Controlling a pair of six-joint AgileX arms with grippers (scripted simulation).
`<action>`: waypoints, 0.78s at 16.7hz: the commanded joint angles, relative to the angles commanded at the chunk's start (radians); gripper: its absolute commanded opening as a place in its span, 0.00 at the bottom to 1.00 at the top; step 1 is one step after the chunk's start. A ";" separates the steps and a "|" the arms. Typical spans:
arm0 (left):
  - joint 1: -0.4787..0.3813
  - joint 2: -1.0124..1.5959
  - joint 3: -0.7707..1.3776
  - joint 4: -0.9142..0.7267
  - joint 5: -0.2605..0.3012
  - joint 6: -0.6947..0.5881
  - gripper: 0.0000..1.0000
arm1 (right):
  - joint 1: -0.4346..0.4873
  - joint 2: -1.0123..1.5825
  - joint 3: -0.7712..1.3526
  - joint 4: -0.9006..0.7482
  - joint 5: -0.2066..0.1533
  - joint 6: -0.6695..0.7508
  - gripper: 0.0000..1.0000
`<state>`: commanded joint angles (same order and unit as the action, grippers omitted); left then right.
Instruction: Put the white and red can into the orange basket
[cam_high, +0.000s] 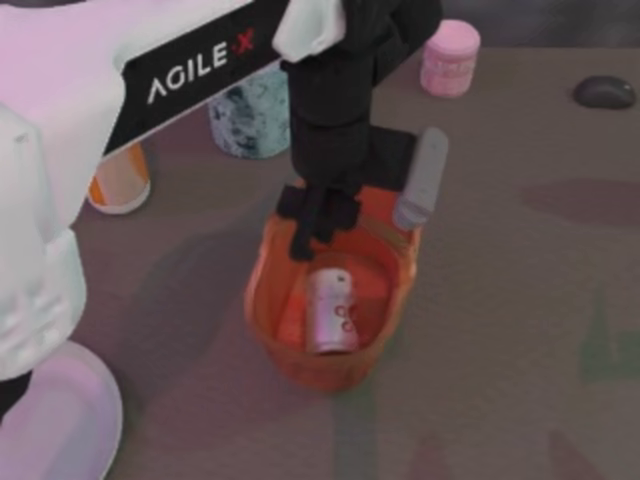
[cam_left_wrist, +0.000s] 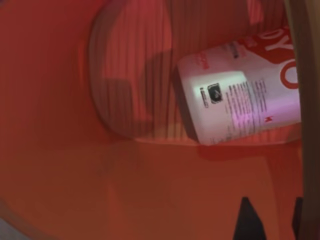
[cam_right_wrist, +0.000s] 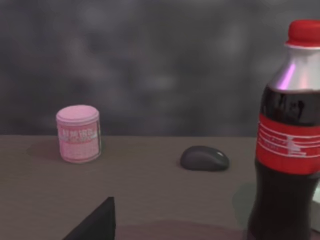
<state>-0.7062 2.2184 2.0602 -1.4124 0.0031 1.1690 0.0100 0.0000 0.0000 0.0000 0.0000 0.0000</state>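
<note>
One small white cylindrical can with red lettering (cam_high: 333, 312) lies on its side on the floor of the oval orange-red woven basket (cam_high: 268, 322), which stands a little below the centre of the top view. The can's dull top end points toward 12 o'clock. In the left wrist view the same can (cam_left_wrist: 240, 95) rests against the ribbed orange inner wall (cam_left_wrist: 75, 125), and no finger touches it.

Just above the can, at 11 o'clock from it, the black left gripper (cam_high: 312, 232) hangs over the far rim of the basket. Its two fingers are parted and hold nothing; the can lies free below them. The left arm's grey wrist camera is at 1 o'clock from the can.

Farther away, at 11 o'clock, a marbled teal mug (cam_high: 250, 118) stands partly hidden under the left arm, and at 10 o'clock a white container with an orange band (cam_high: 120, 182) is on the table. At 1 o'clock, near the far edge, stands a pink-lidded pink jar (cam_high: 450, 58), and more to the right lies a dark grey computer mouse (cam_high: 604, 92).

Of the right gripper (cam_right_wrist: 95, 222) only one dark fingertip appears in the right wrist view, so I cannot tell how far it is open. Beside it stands a dark cola bottle with a red cap and red label (cam_right_wrist: 287, 145).
</note>
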 joint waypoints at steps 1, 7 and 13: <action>0.000 0.000 0.000 0.000 0.000 0.000 0.00 | 0.000 0.000 0.000 0.000 0.000 0.000 1.00; 0.000 0.000 0.000 0.000 0.000 0.000 0.00 | 0.000 0.000 0.000 0.000 0.000 0.000 1.00; 0.033 -0.008 0.099 -0.112 -0.003 0.020 0.00 | 0.000 0.000 0.000 0.000 0.000 0.000 1.00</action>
<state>-0.6737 2.2102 2.1588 -1.5239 0.0000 1.1890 0.0100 0.0000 0.0000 0.0000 0.0000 0.0000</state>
